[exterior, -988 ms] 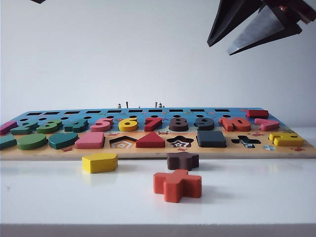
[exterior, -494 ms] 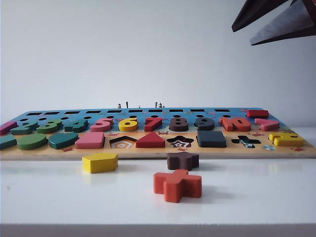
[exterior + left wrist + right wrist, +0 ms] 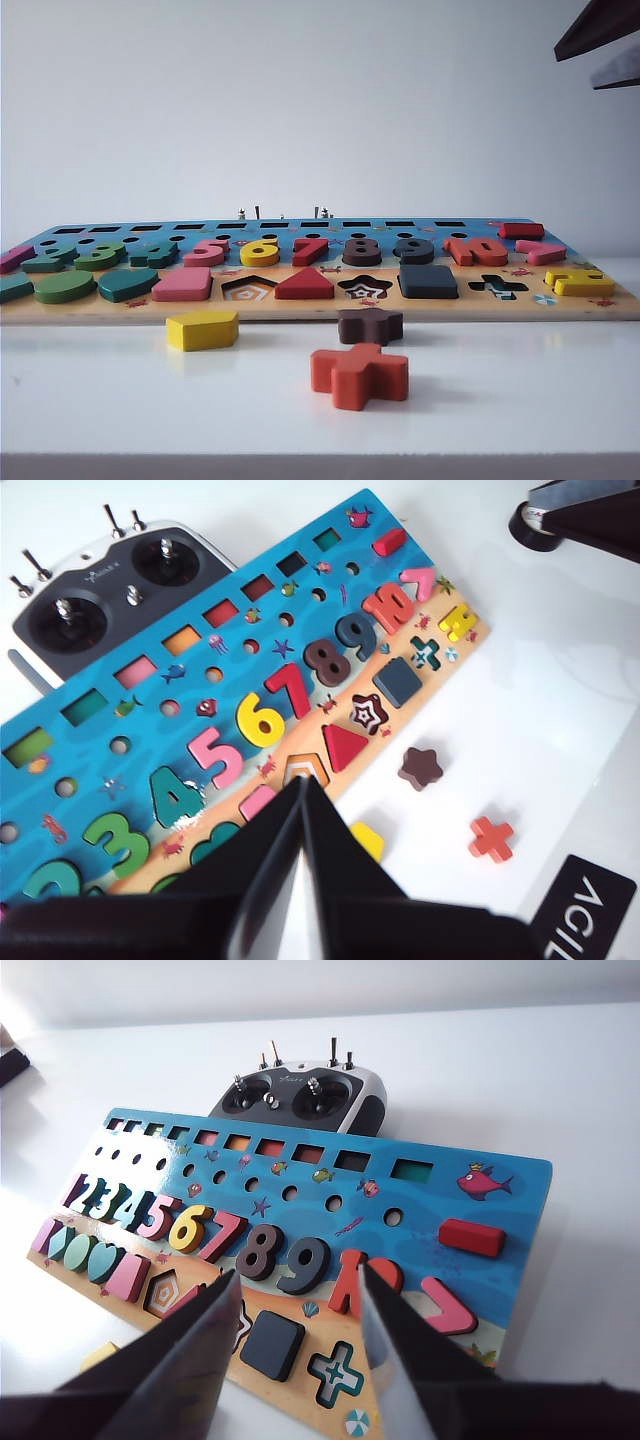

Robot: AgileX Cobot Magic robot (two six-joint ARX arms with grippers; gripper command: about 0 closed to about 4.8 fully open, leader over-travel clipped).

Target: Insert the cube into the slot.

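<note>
My right gripper (image 3: 295, 1360) hangs open and empty high above the cube (image 3: 272, 1344), which lies loose on top of the puzzle board (image 3: 420, 1210), off to one side of my jaws, nearer than my left gripper (image 3: 302, 865), closed over the board's other end

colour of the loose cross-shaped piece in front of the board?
Orange-red. The cross piece lies on the white table, clearest in the exterior view.
</note>
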